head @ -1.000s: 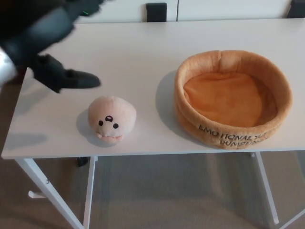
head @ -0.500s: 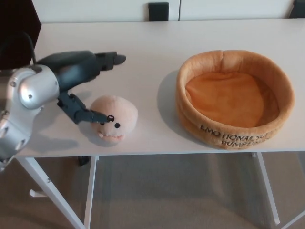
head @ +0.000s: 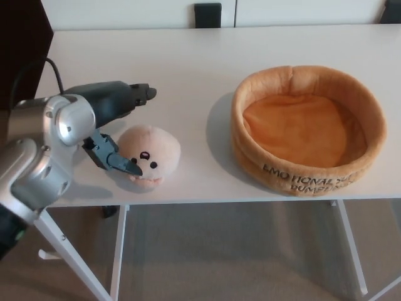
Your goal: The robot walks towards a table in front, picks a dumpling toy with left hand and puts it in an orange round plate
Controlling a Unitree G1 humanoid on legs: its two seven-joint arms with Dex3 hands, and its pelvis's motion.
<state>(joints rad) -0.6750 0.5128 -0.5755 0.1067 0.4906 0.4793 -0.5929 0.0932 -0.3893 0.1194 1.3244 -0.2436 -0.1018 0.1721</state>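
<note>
Dumpling toy [head: 149, 156] sits on the white worktop [head: 188, 75], near its front edge and toward my left side of the head view. It is a pale peach plush with small dark eyes facing the camera. From my seat I see the left hand [head: 113, 128] at the toy: the upper dark fingers [head: 135, 95] reach out above and behind it, while the lower digit reaches across the toy's left front, its tip just beside the face. The digits stand wide apart with the toy between them, and the toy rests on the worktop, not lifted. Whether the upper fingers touch the plush I cannot tell, nor whether the lower one does. The silver forearm [head: 44, 150] comes in from the lower left of the picture, with a black cable looping above it.

To the right, well apart from the toy, lies the orange round plate [head: 307, 128], a soft plush basket with a thick rim and dark lettering on its front wall. Its hollow holds nothing. The right hand does not show in the view.
</note>
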